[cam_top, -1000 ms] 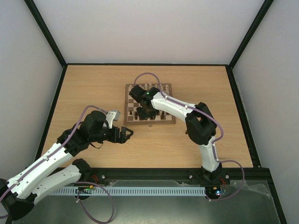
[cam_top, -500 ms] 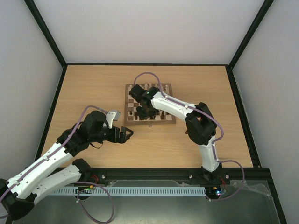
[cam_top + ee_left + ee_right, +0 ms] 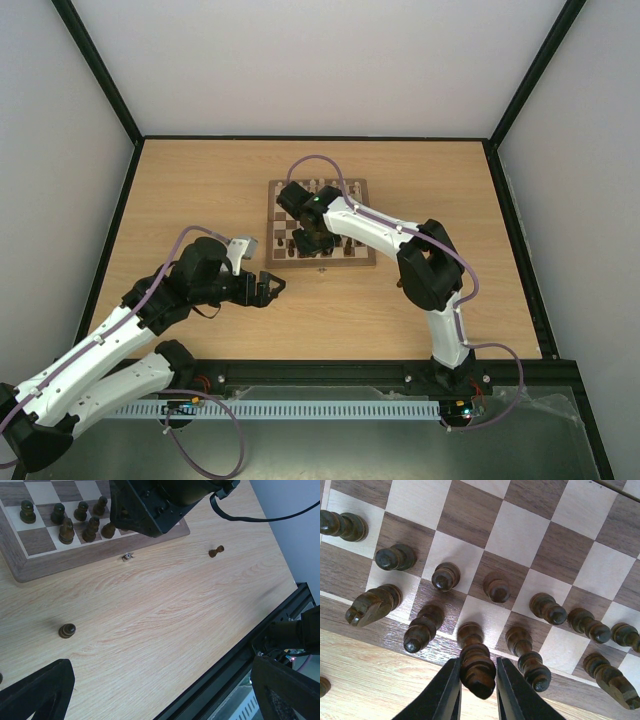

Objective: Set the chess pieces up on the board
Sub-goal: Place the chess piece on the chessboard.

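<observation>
The right hand reaches down over the near row of the board, fingers narrow around a dark piece; whether they grip it I cannot tell. The left hand hovers wide open above the bench; neither arm has moved.

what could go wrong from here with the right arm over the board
1. The right arm's fingers hug a dark piece in a crowded row; pulling away unevenly could tip it.
2. Neighbouring pieces stand close on both sides, so a sideways drift could knock them over.
</observation>
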You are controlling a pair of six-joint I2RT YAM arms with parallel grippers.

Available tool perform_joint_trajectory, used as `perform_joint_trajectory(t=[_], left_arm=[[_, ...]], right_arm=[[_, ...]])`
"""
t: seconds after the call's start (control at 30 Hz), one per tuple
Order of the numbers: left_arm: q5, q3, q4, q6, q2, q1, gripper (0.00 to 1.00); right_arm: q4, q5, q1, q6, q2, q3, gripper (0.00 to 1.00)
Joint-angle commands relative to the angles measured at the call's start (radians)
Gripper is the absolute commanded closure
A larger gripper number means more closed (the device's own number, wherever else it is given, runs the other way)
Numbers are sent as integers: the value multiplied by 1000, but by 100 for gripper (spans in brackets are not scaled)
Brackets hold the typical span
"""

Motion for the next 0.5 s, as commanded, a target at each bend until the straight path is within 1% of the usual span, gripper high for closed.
perform_joint_trajectory(t=[0.0,0.4,0.47], left_arm=[[-1,16,-21,-5,-6,4,0],[2,17,-19,-2,-2,5,1],[3,16,-18,-1,-1,5,1]], right_arm=[[-63,17,-5,-6,-5,19,79],[-72,30,-4,-9,3,35,77],[-75,31,-4,-9,5,36,74]])
